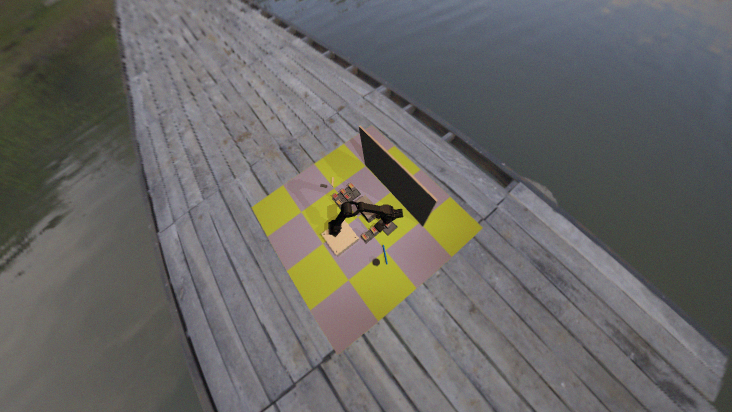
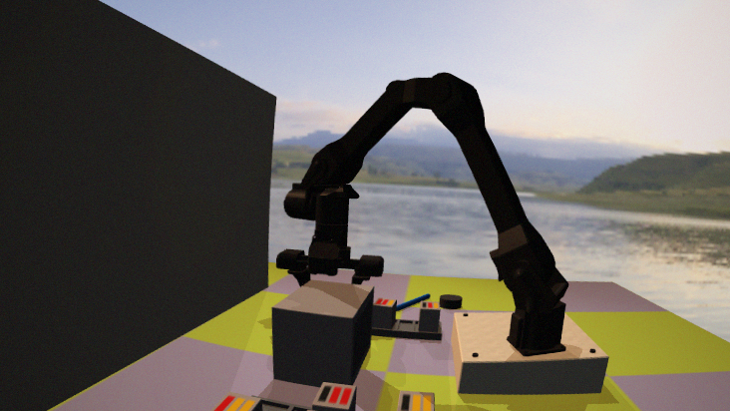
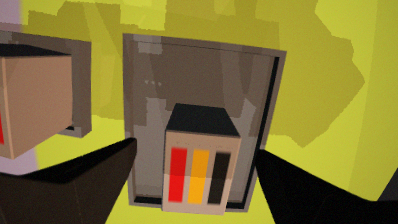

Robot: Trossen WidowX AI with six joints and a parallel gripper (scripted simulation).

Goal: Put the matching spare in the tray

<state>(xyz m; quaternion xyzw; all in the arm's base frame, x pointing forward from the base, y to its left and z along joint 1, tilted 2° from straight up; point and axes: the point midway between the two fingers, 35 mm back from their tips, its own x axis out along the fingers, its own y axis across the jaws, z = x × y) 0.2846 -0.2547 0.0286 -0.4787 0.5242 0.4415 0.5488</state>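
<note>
Spare (image 3: 201,165) in tray (image 3: 150,100); claw (image 3: 195,175) open.

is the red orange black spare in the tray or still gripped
In the tray: the spare stands upright on its floor, and the open gripper fingers stand apart from it.
</note>
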